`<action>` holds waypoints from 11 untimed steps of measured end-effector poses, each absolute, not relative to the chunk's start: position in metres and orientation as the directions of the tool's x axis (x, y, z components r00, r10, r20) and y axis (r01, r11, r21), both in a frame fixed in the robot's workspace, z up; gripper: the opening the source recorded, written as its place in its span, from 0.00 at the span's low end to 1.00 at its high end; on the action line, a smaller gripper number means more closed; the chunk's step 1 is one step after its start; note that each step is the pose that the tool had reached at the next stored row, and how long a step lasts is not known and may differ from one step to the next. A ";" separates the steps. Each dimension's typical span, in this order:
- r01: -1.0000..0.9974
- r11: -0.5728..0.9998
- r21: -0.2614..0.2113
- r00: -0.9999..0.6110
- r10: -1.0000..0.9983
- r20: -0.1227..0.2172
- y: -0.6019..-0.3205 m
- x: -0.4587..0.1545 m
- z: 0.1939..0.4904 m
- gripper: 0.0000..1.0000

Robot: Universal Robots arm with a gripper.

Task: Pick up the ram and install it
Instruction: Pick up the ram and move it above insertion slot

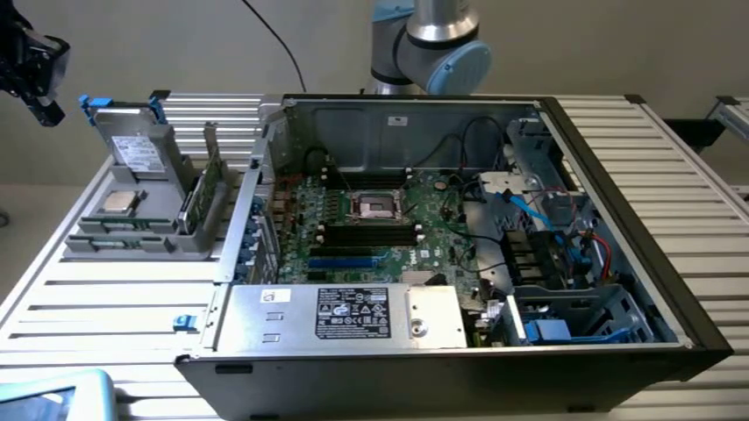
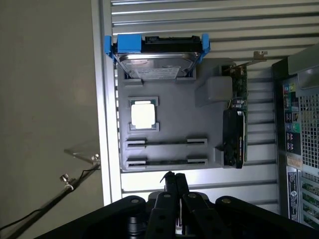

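The slatted surface (image 1: 94, 298) carries the open computer case (image 1: 410, 123). Beside it, on the exterior view's left, is a grey holder (image 2: 169, 129) of spare parts. In the holder a hard drive (image 2: 154, 59) stands at one end, and a bracketed green card (image 2: 238, 124) runs along the side nearest the case. The ram (image 2: 167, 162) sits on edge in a pair of clips, with a second stick in the row just beside it.

I judge the ram light, stiff and fragile. I'd pinch it gently across its thickness, near the middle of its length. The neighbouring row and a processor (image 2: 143, 114) crowd it on one side. My pincer (image 2: 172, 175) hangs high, well clear of the holder, fingers together and holding nothing.
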State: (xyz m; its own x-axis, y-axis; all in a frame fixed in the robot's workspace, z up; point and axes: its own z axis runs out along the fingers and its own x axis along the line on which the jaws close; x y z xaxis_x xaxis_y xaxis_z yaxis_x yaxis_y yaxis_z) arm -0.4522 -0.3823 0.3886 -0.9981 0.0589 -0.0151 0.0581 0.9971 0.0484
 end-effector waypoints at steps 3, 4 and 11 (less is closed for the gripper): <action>0.004 0.999 0.048 -1.000 0.005 -0.015 -0.382 -0.452 0.388 0.11; -0.014 0.999 0.048 -1.000 -0.013 -0.015 -0.382 -0.452 0.388 0.11; -0.140 0.989 0.048 -0.990 -0.140 -0.015 -0.382 -0.452 0.388 0.11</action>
State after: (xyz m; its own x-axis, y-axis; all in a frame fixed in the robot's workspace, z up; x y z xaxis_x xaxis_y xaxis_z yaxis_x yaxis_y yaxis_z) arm -0.4522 -0.3823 0.3884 -0.9901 -0.1398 -0.0152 -0.1403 0.9889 0.0484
